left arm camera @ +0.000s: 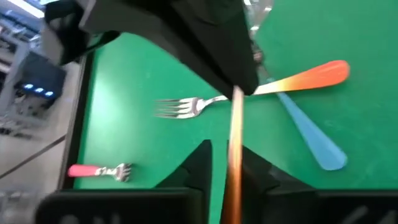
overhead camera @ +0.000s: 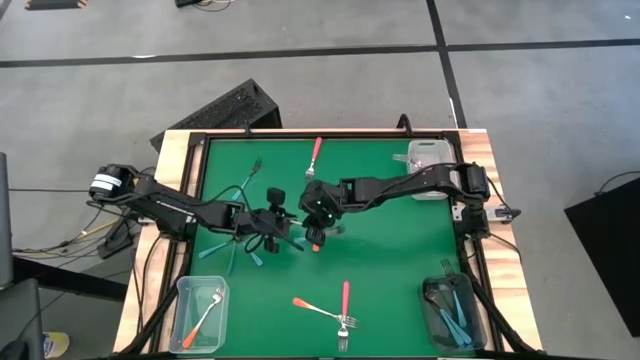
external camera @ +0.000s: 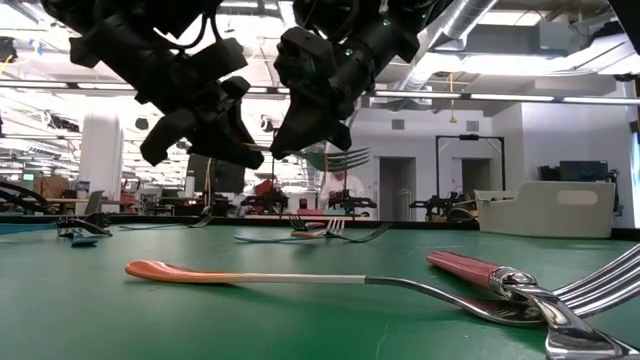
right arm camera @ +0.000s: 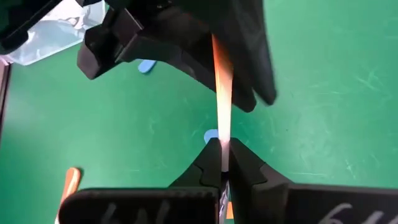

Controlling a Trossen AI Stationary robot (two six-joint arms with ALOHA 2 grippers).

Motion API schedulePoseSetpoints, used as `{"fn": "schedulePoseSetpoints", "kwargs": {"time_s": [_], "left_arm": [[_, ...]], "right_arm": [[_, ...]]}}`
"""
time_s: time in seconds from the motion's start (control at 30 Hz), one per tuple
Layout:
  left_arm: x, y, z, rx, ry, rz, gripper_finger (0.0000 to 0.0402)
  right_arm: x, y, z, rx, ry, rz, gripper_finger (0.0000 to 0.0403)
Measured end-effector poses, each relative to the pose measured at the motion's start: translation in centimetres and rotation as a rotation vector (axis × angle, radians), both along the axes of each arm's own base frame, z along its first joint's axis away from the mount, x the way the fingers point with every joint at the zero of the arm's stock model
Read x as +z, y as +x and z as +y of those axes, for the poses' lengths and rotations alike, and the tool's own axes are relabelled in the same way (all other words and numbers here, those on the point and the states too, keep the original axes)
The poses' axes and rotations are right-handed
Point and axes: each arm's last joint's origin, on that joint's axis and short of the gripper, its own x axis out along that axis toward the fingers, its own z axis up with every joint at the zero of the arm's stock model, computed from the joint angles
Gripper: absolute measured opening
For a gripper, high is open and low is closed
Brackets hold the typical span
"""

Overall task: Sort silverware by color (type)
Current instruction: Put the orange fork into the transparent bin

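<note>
orange fork (right arm camera: 221, 93) spans mid-air over the surface's (overhead camera: 400, 250) middle, both sets of fingers clamped on it: right gripper (right arm camera: 222, 167) one end, left gripper (left arm camera: 231, 163) the other. left should let go only once right holds firm.

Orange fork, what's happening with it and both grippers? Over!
Both grippers shut on the orange fork, mid-table handover. Left gripper, right gripper. Loose forks lie below; nothing in the way.
</note>
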Motion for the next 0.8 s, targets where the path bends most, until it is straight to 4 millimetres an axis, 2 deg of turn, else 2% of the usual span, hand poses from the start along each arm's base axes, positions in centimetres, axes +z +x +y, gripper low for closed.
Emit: {"fn": "schedulePoseSetpoints", "kwargs": {"time_s": [0.07, 0.17, 0.3, 0.43, 0.53, 0.63, 0.7, 0.8], "left_arm": [[-0.1, 0.0, 0.0, -0.006, -0.006, 0.007, 0.0009], [-0.1, -0.1, 0.0, 0.015, -0.027, 0.005, 0.0003], [-0.3, -0.4, 0.2, 0.174, -0.115, -0.029, 0.0000], [-0.3, -2.4, -0.4, 0.402, -0.222, -0.007, 0.0000], [0.3, -4.5, -1.9, 0.467, -0.327, 0.033, 0.0000], [1.7, -6.7, -3.9, 0.374, -0.395, 0.145, 0.0000], [2.8, -8.1, -5.2, 0.250, -0.417, 0.205, 0.0000], [4.8, -9.6, -6.6, 0.048, -0.438, 0.242, 0.0000]], "right_arm": [[0.0, 0.0, -0.1, -0.001, 0.000, -0.003, 0.0025], [0.1, 0.1, -0.3, -0.015, -0.012, -0.012, 0.0040], [0.4, 0.3, -0.4, -0.021, -0.062, -0.047, 0.0075], [2.6, -0.4, -0.9, -0.038, -0.130, -0.103, 0.0113], [4.8, -1.2, -1.2, -0.106, -0.240, -0.155, 0.0137], [6.6, -1.9, -1.5, -0.164, -0.347, -0.196, 0.0152], [7.6, -2.2, -1.7, -0.193, -0.388, -0.234, 0.0157], [8.1, -2.3, -1.7, -0.207, -0.405, -0.253, 0.0159]]}}
